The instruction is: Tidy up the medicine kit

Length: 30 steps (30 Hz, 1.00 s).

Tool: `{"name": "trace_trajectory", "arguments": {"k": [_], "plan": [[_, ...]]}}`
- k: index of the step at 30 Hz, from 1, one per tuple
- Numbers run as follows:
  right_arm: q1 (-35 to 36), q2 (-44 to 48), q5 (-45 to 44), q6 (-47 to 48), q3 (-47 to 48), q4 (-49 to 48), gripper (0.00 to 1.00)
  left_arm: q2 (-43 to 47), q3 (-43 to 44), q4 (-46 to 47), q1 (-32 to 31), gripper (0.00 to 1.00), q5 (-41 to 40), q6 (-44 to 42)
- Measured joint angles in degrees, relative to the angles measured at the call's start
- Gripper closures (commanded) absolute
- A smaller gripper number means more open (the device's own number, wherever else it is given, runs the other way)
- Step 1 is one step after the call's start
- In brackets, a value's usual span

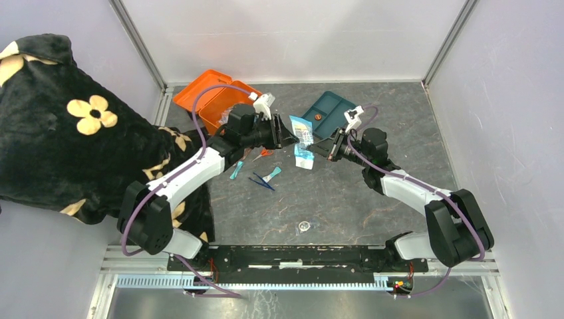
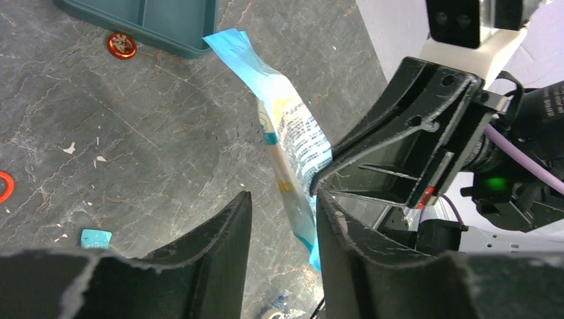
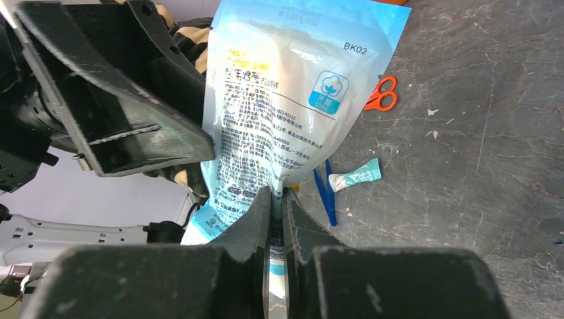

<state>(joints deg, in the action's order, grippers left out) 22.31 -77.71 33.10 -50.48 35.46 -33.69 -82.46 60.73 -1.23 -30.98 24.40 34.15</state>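
Observation:
The medicine kit (image 1: 214, 100), an orange box with its lid open, lies at the back left of the table. A blue-and-white cotton packet (image 1: 302, 136) hangs in the air between my two grippers. My right gripper (image 1: 320, 147) is shut on the packet's edge, which shows in the right wrist view (image 3: 276, 199) with the packet (image 3: 292, 86) spreading above the fingers. My left gripper (image 1: 284, 133) is open. In the left wrist view (image 2: 282, 203) the packet (image 2: 296, 143) runs down between the jaws, close to the right finger (image 2: 346, 246), unclamped.
A flat teal compartment tray (image 1: 330, 111) lies at the back centre, a red disc (image 2: 122, 45) beside it. Red scissors (image 1: 265, 153), blue tweezers (image 1: 263, 181) and teal tubes (image 1: 271, 174) lie under the grippers. A black floral cloth (image 1: 66, 126) fills the left side.

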Motion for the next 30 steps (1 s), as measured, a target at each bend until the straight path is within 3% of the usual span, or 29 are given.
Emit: {"name": "trace_trajectory", "arguments": {"k": [5, 10, 11, 13, 16, 19, 25, 30], "plan": [[0.09, 0.04, 0.63, -0.52, 0.00, -0.15, 0.94, -1.79, 0.00, 0.11, -0.52, 0.66, -0.55, 0.70], [0.09, 0.04, 0.79, -0.39, 0.00, -0.02, 0.89, -2.34, 0.48, 0.15, -1.05, 0.96, -0.59, 1.29], [0.09, 0.07, 0.74, -0.22, 0.00, 0.04, 0.86, -2.34, 0.70, 0.17, -1.07, 0.98, -0.59, 1.36], [0.09, 0.42, 0.28, 0.44, 0.00, 0.48, 0.75, -2.38, 1.11, 0.07, -1.27, 0.98, -0.57, 1.40], [0.09, 1.97, -0.85, 2.45, 0.00, 3.02, 0.50, -2.58, 1.81, -0.20, -1.40, 0.98, -0.98, 1.31], [0.09, 3.76, -3.28, 6.47, 0.68, 8.68, 0.37, -2.89, 3.06, -1.73, -1.40, 0.98, -1.95, 0.28], [0.07, 8.07, -12.46, 17.70, 4.57, 23.04, 0.29, -5.53, 11.32, -11.96, -0.76, 0.98, -7.76, -8.35], [-0.31, 11.89, -17.22, 23.65, 4.55, 29.73, 0.28, -8.61, 23.54, -23.26, 1.73, 0.98, -18.51, -19.30]]}}
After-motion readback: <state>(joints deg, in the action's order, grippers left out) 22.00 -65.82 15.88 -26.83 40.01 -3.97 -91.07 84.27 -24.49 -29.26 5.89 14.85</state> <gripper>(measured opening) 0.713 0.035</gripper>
